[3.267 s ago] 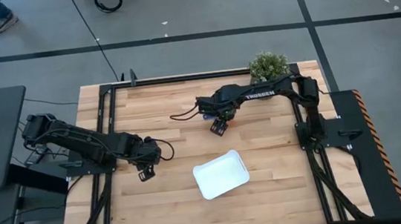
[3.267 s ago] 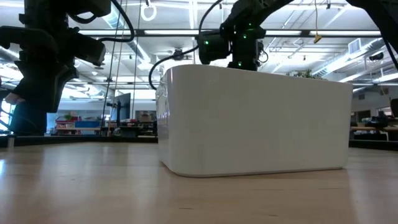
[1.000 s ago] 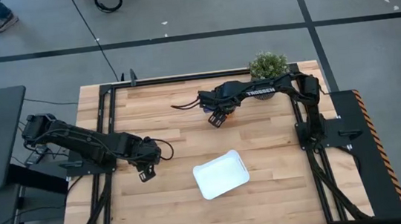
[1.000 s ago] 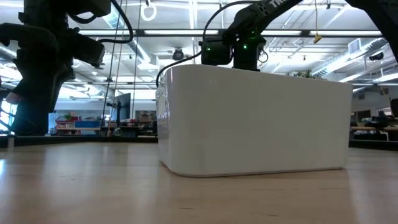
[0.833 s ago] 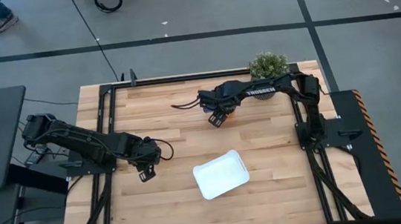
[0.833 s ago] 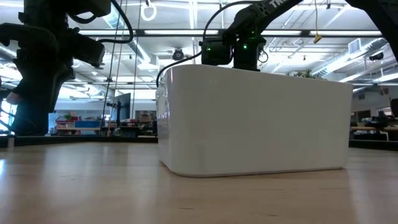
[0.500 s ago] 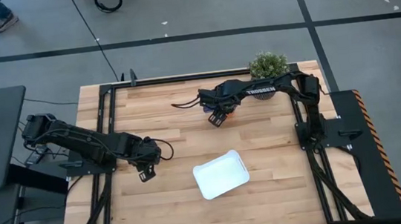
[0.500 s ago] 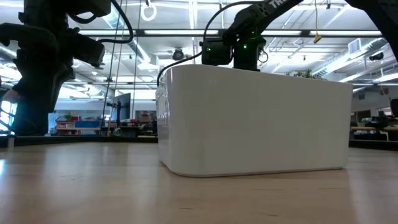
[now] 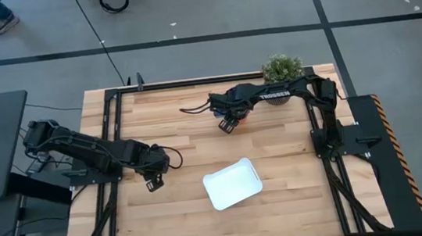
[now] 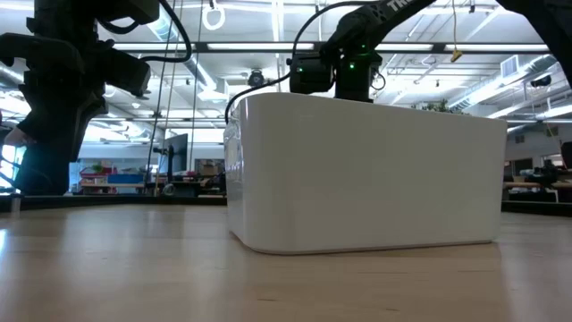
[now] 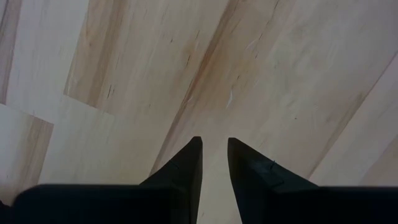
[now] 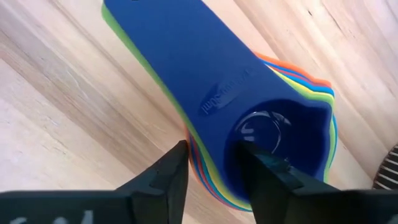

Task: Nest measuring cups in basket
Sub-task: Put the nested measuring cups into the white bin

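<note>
White basket at about 5 o'clock from the middle of the table, lying flat, open side up, only its own pale floor showing inside. Long axis skewed, running roughly from 8 o'clock to 2 o'clock. In the low view its near wall filling the centre, upright.

Measuring cups well apart from the basket, at about 12 to 1 o'clock on the table, just at 9 o'clock of the potted plant. All nested as one stack: blue cup uppermost, its bowl open upward, with green, yellow, orange and red edges fanning out beneath. Handles laid one over another, all pointing the same way, long axis flat along the wood; bowl end toward the plant's woven pot, handle end away from it.

Right gripper down at the bowl end of the stack, fingers apart and straddling the wall, one inside the blue bowl, one outside. Whether pressing on it: cannot tell.

Left gripper at about 9 o'clock, over bare wood, fingers a narrow slit apart, nothing between them
</note>
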You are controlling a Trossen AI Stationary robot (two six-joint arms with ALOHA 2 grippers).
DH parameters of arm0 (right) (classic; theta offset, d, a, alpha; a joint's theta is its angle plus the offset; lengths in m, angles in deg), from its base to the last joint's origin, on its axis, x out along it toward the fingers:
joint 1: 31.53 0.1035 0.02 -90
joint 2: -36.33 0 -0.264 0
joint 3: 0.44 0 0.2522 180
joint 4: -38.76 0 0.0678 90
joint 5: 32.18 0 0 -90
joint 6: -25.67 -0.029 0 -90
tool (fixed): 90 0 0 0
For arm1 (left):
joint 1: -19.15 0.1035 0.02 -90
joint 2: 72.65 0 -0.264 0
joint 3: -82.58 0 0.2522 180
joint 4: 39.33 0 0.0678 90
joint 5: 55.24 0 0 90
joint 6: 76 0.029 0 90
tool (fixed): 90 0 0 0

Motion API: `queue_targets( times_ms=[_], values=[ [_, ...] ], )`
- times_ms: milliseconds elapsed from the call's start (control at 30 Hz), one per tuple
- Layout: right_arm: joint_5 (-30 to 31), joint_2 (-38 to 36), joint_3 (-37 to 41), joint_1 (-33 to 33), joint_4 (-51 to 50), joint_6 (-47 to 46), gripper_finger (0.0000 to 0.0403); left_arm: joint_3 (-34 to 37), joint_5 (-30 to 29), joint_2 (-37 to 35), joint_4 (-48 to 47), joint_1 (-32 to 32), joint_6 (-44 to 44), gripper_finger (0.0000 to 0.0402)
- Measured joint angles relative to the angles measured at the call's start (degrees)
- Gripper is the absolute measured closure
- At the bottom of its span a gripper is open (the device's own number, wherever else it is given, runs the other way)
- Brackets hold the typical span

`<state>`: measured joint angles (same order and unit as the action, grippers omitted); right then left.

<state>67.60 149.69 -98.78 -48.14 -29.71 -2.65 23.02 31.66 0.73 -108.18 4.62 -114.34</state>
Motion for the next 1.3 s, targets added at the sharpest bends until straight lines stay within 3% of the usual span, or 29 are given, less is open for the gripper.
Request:
queue_targets(
  times_ms=[700,1300],
  values=[
    [-3.4,-0.1,0.0,-1.5,0.2,0.0,0.0318,0.0,0.0,0.0,0.0,0.0,0.1,0.0317],
    [-6.2,-0.2,0.0,-2.2,0.2,1.5,0.0324,0.0,0.0,0.0,0.0,0.0,0.1,0.0317]
  ],
)
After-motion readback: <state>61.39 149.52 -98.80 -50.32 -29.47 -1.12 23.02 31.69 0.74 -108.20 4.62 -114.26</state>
